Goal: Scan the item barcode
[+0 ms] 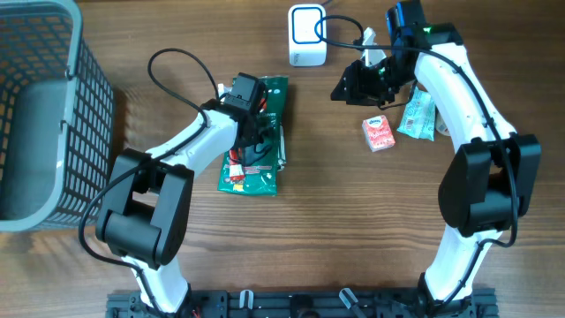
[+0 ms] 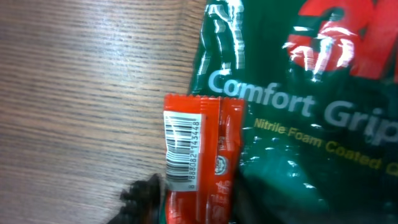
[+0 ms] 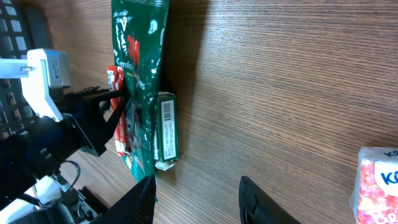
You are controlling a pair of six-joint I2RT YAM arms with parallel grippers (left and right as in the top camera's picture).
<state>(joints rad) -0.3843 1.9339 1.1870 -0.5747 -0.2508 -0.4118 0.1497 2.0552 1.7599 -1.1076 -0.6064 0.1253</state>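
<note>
A red packet [image 2: 194,155] with a white barcode label sits at the bottom of the left wrist view, lying against a shiny green "Comfort Grip" glove package [image 2: 298,112]. My left gripper [image 2: 186,202] is slightly open around the red packet's lower end, one dark finger [image 2: 140,196] showing beside it. From overhead, the left gripper [image 1: 250,141] is over the green package [image 1: 265,97]. My right gripper [image 3: 198,205] stands open with nothing in it above bare wood. Overhead it [image 1: 353,84] hovers near the white scanner [image 1: 306,35].
A grey wire basket [image 1: 88,97] fills the left side. A red and white tissue pack [image 1: 380,132] and a teal packet [image 1: 419,115] lie under the right arm. A small green box [image 3: 166,130] with a barcode lies beside the green package.
</note>
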